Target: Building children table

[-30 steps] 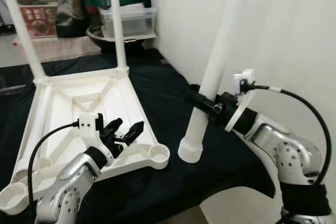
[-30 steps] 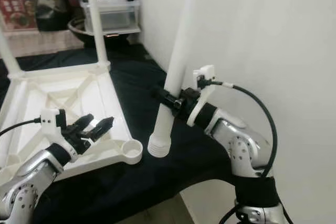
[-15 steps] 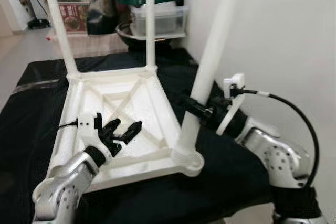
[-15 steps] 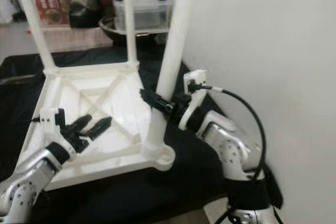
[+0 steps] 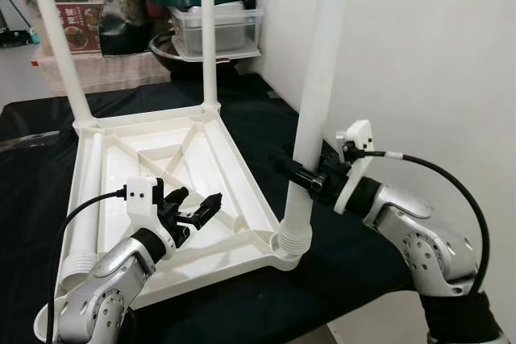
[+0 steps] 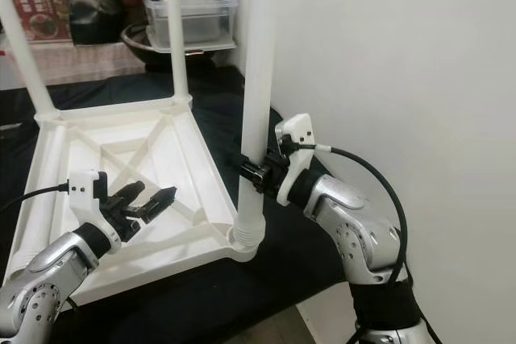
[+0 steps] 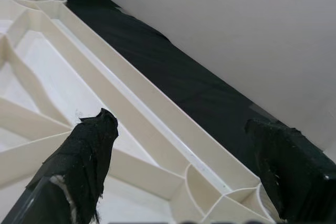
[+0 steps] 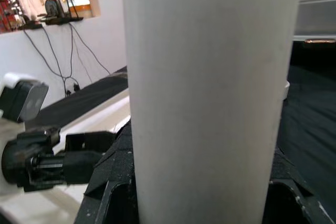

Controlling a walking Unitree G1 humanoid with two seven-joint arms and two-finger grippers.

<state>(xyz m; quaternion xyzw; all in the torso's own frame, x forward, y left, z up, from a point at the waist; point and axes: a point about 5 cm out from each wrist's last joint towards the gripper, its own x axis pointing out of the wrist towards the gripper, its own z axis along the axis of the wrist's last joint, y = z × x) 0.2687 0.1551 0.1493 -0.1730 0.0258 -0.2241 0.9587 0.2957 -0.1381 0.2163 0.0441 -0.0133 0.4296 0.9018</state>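
Right pincer (image 5: 300,176): you have it clamped on a white table leg (image 5: 314,78), held upright with its ribbed foot seated in the near right corner socket (image 5: 290,243) of the upturned white tabletop (image 5: 161,191). Left pincer (image 5: 193,211): fingers spread, hovering over the tabletop's ribbed underside. Tabletop lies on a black cloth (image 5: 258,126); two rear legs (image 5: 208,34) stand fitted.

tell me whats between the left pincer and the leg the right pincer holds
Only the upturned tabletop's ribbed underside and rim, seen in the left eye view.
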